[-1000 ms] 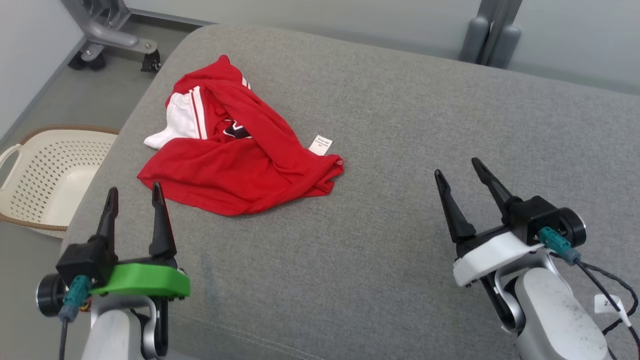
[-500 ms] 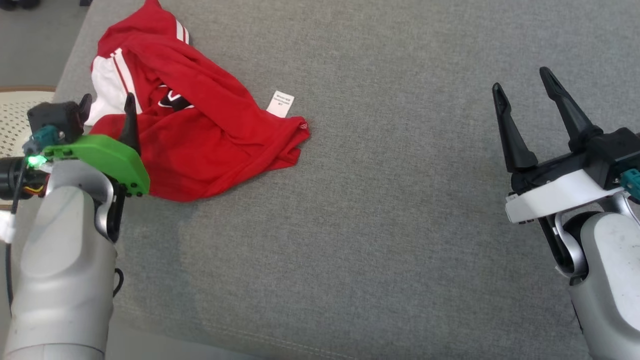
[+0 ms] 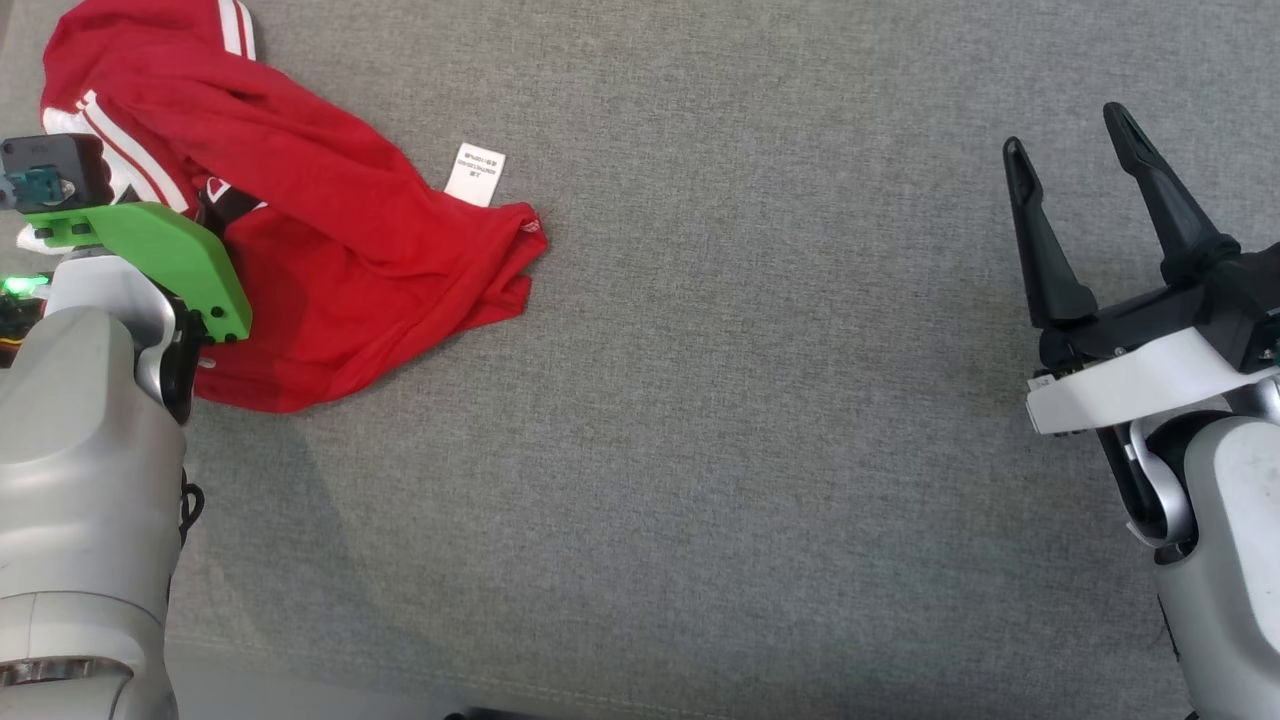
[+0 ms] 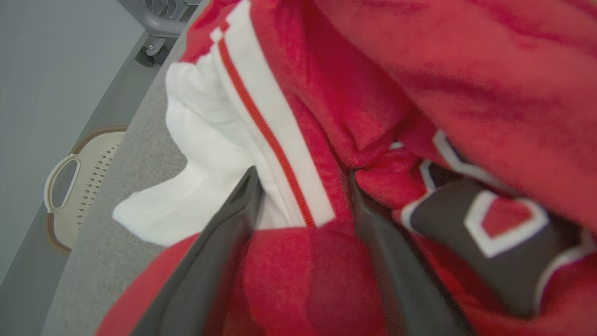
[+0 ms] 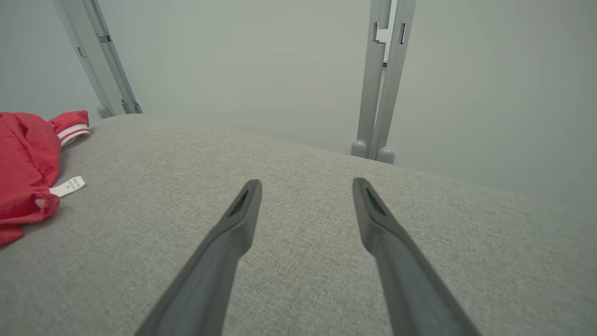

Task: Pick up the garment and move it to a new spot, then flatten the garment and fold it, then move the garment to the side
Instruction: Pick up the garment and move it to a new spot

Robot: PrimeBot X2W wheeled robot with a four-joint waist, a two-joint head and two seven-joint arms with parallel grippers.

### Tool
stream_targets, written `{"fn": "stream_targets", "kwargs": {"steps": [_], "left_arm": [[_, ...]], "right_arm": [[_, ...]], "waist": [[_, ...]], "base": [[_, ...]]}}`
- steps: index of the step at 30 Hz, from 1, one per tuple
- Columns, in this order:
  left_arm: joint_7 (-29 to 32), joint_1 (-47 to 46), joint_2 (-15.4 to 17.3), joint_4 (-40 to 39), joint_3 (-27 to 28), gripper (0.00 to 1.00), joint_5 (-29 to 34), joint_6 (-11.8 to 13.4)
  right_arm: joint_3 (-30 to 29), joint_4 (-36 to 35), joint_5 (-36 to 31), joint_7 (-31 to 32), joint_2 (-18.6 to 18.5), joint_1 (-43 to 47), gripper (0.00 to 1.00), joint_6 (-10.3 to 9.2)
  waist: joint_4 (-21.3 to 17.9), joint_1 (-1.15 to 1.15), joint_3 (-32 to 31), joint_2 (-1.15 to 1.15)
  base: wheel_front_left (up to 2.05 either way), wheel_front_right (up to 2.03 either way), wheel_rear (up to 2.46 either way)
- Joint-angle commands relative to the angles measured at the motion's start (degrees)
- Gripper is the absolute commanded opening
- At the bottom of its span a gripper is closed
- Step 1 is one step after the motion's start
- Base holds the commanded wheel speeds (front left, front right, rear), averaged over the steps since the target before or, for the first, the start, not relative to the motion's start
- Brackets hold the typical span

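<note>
The right claw (image 5: 306,183) hangs over the grey cushion (image 5: 489,247), its two dark fingers spread wide with nothing between them. At the far left lies the crumpled red garment (image 5: 23,163), a white label (image 5: 68,185) sticking out beside it. Grey metal posts (image 5: 380,93) stand behind the cushion against a pale wall (image 5: 233,60).

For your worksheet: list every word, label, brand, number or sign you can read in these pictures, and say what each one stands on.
White care tag at the edge of the red garment: lines of print, too small to read.
Black-and-white emblem on the garment: partly folded under, no letter can be made out.
No text in these pictures can be read.
</note>
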Motion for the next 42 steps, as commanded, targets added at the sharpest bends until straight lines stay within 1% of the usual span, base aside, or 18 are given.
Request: {"fn": "stream_targets", "kwargs": {"steps": [1, 4, 8, 12, 15, 21, 24, 28, 32, 33, 34, 35, 38, 39, 42], "left_arm": [[-0.71, -0.11, -0.05, 1.11, -0.40, 0.00, -0.50, -0.37], [-5.12, -0.94, 1.12, 1.12, -0.77, 0.00, -0.12, -0.29], [-12.43, -1.30, 1.31, 0.23, -0.97, 0.00, -0.14, -0.27], [-15.78, -0.22, 1.14, -2.17, -1.89, 0.00, 0.20, -0.32], [-16.49, 1.42, 0.86, -5.37, -2.52, 0.00, 0.08, -0.35], [-16.71, 5.26, -0.46, -14.98, -5.51, 0.00, -1.09, -0.35], [-16.35, 7.72, -2.31, -20.24, -5.87, 0.00, -3.83, -0.35], [-13.95, 10.21, -4.65, -27.98, -6.03, 0.00, -6.50, -0.12], [-11.31, 13.19, -7.49, -35.72, -6.77, 0.00, -8.30, 1.96], [-10.20, 14.70, -8.69, -39.06, -7.58, 0.00, -9.17, 3.30], [-9.51, 15.61, -9.34, -40.62, -8.14, 0.00, -9.99, 3.91], [-8.95, 16.29, -9.71, -41.58, -8.66, 0.00, -10.81, 4.47], [-7.91, 17.99, -10.24, -44.38, -10.06, 0.00, -14.60, 7.45], [-7.95, 18.28, -10.36, -44.99, -11.02, 0.00, -15.86, 8.32], [-9.35, 18.98, -10.41, -46.53, -15.58, 0.00, -19.96, 12.04]], "right_arm": [[-0.06, 0.20, -0.15, -0.33, 0.22, 0.40, 1.00, -0.05], [0.12, 1.12, -0.12, -0.91, 0.79, 0.67, 1.00, -0.05], [0.38, 2.93, 0.35, -2.13, 1.85, 1.06, 1.00, -0.06], [0.85, 5.39, 0.63, -3.65, 3.25, 1.77, 1.00, -0.05], [1.26, 7.31, 1.01, -4.75, 4.33, 2.39, 1.00, -0.05], [1.97, 11.09, 1.80, -6.68, 6.83, 3.74, 1.00, -0.05], [2.36, 12.66, 2.23, -7.52, 7.94, 4.19, 1.00, -0.05], [2.66, 14.01, 2.71, -8.30, 9.09, 4.47, 1.00, -0.05], [3.02, 14.85, 3.05, -8.81, 9.79, 3.99, 1.00, -0.05], [3.40, 15.01, 3.17, -8.92, 10.23, 3.32, 1.00, -0.05], [3.61, 15.10, 3.17, -8.96, 10.40, 2.95, 1.00, -0.05], [3.48, 15.17, 3.17, -8.98, 10.47, 2.73, 1.00, -0.05], [4.14, 15.25, 3.18, -9.22, 10.75, 1.55, 1.00, -0.05], [4.01, 15.29, 3.15, -9.25, 10.78, 1.42, 1.00, -0.05], [3.61, 15.31, 3.23, -9.34, 10.86, 0.56, 1.00, -0.05]], "waist": [[-0.24, -0.01, -0.16, 0.00], [-0.36, -0.01, -1.32, 0.00], [-0.66, -0.01, -4.23, 0.00], [-1.09, -0.01, -8.11, 0.00], [-1.62, -0.01, -11.07, 0.00], [-3.21, -0.01, -16.90, 0.00], [-4.57, -0.01, -19.28, 0.00], [-6.48, -0.01, -20.73, 0.00], [-9.06, -0.01, -21.11, 0.00], [-10.77, -0.01, -20.87, 0.00], [-11.75, -0.01, -20.62, 0.00], [-12.48, -0.01, -20.39, 0.00], [-15.93, -0.01, -19.23, 0.00], [-16.79, -0.01, -18.90, 0.00], [-20.03, -0.01, -17.56, 0.00]], "base": [[0.00, 0.00, 0.00], [0.00, 0.00, 0.00], [0.00, 0.00, 0.00], [0.00, 0.00, 0.00], [0.00, 0.00, 0.00], [0.00, 0.00, 0.00], [0.00, 0.00, 0.00], [0.00, 0.00, 0.00], [0.00, 0.00, 0.00], [0.00, 0.00, 0.00], [0.00, 0.00, 0.00], [0.00, 0.00, 0.00], [0.00, 0.00, 0.00], [0.00, 0.00, 0.00], [0.00, 0.00, 0.00]]}}
